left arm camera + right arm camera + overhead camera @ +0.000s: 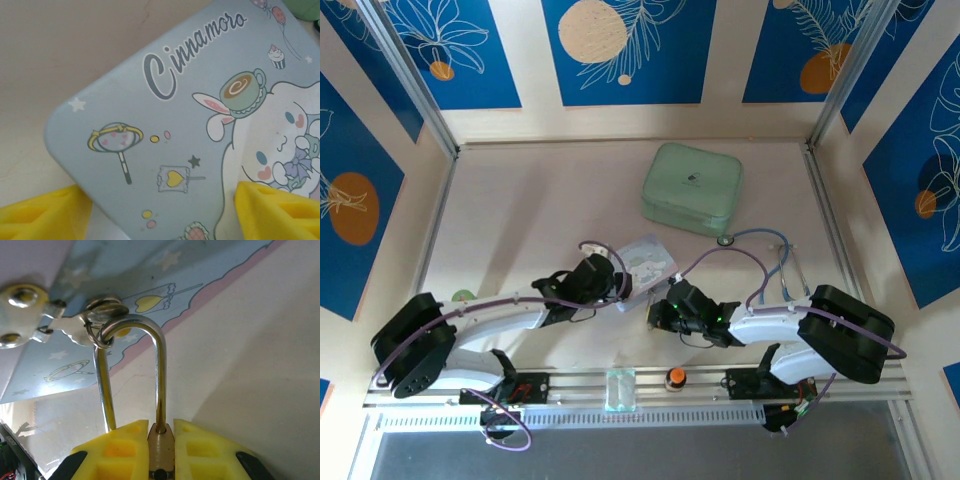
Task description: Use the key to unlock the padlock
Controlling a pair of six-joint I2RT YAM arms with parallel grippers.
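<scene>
Right tool: yellow fingers closed tight on the brass body of the padlock, flanks pinched, no gap showing. In the right wrist view the padlock's long axis runs straight out from the tool, with the body low between the fingers and the silver shackle pointing up and away. The right shackle leg enters the top of the body. The left leg drops behind the left finger, so I cannot tell whether it is seated.

A small split ring hangs on the shackle's bend. The tin's metal hasp joins it at upper left, lying roughly crosswise to the shackle. It is blurred and overexposed, and its left side is cut by the frame edge.

Top view: the right tool sits near the worktop's middle, just beside the near corner of the pale-blue tin. The padlock is too small to resolve there.

Left tool: fingers spread wide, one at each lower corner of the wrist view, nothing between them, poised over the tin's printed lid. In the top view the left tool is at the tin's left edge.

Worktop: pale beige, matte. A green zip case lies further back, a stethoscope to its right, and an orange-topped bottle on the near rail. The walls are cream with blue leaf-print panels.
</scene>
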